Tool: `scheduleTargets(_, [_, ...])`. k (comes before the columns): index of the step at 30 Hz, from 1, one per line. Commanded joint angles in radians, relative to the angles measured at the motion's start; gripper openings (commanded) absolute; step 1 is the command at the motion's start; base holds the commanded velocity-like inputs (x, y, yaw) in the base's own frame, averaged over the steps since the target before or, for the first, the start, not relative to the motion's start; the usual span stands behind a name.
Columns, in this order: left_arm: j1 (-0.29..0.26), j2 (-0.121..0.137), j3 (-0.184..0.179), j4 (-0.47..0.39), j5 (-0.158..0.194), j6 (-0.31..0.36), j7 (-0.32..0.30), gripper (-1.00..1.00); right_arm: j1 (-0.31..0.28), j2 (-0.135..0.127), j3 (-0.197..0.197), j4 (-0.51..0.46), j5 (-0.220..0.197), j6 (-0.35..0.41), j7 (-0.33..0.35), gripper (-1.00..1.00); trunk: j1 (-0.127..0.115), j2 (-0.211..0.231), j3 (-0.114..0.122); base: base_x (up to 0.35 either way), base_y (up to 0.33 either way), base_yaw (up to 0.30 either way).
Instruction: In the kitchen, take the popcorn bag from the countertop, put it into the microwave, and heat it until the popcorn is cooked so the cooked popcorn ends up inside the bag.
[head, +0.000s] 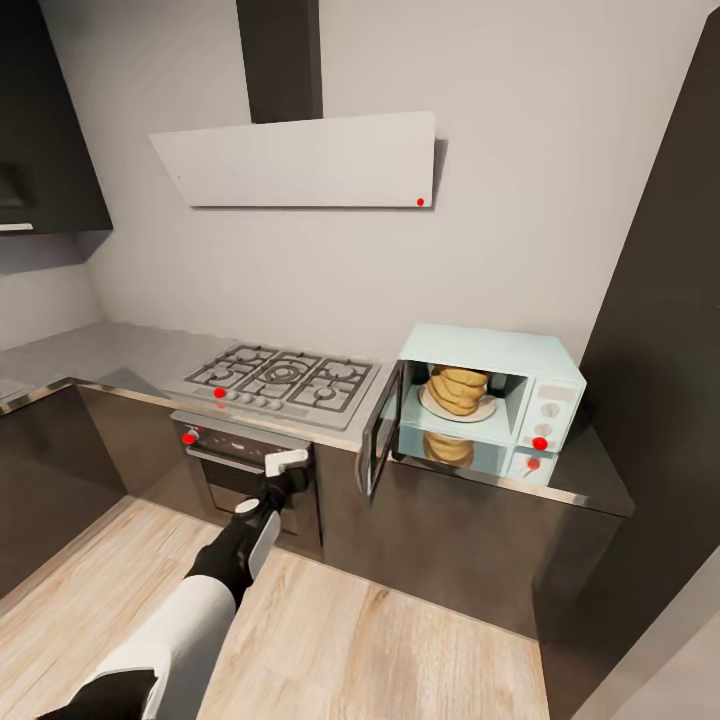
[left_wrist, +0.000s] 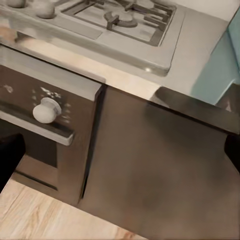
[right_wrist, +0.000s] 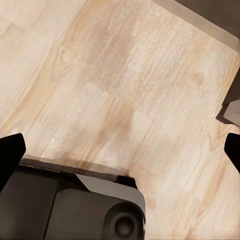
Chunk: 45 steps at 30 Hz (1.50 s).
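Centrally, the popcorn bag (head: 459, 390) is seen on a plate inside the microwave (head: 545, 365), whose door (head: 381, 437) hangs open at nine o'clock of it on the tabletop (head: 600, 490). Left jaws (head: 288, 462) are spread before the oven (head: 250, 470); right jaws are spread above the floor (right_wrist: 120, 85).

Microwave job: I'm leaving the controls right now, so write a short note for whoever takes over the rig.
Left gripper: open, empty, held in front of the oven, short of the microwave door.
Right gripper: fingers spread wide, empty, pointing down at the wood floor.
Popcorn bag: already inside the microwave, sitting on its white plate.
Done: bag moved off the countertop and loaded.
Left: the door hangs open toward the hob; swing it shut, probably with the left arm, then start heating at the knobs. No loose popcorn is visible yet.
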<state>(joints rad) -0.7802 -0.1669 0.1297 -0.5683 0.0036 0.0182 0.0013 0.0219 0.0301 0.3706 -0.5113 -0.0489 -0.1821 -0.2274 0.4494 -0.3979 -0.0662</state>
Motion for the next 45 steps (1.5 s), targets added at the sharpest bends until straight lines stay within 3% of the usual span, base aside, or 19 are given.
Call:
scheduleTargets(1, [-0.003,0.004,0.006,0.000,0.001,0.003,0.002,1.00,0.000,-0.001,0.008,0.001,-0.005,-0.001,-0.007,1.00,0.001,-0.002,-0.002,0.000,0.000,-0.049])
scheduleTargets(8, [-0.041,0.000,0.006,0.030,0.000,0.036,0.007,1.00,-0.002,0.014,0.015,0.002,-0.004,0.000,-0.006,1.00,0.001,-0.002,-0.002,0.000,0.000,-0.231])
scheduleTargets(11, [-0.042,-0.002,0.006,0.034,0.001,0.040,0.004,1.00,-0.033,0.018,0.074,0.003,-0.005,0.000,-0.006,1.00,0.001,-0.002,-0.002,0.000,0.000,-0.297])
scheduleTargets(14, [-0.043,-0.004,0.006,0.036,0.001,0.042,0.001,1.00,-0.040,0.019,0.084,0.002,-0.004,0.000,-0.006,1.00,0.001,-0.002,-0.002,0.000,0.000,-0.300])
scheduleTargets(45, [-0.053,-0.008,0.004,0.034,-0.001,0.040,0.011,1.00,-0.058,0.021,0.085,0.002,-0.007,-0.002,-0.006,1.00,0.001,-0.002,-0.002,0.000,0.000,-0.297])
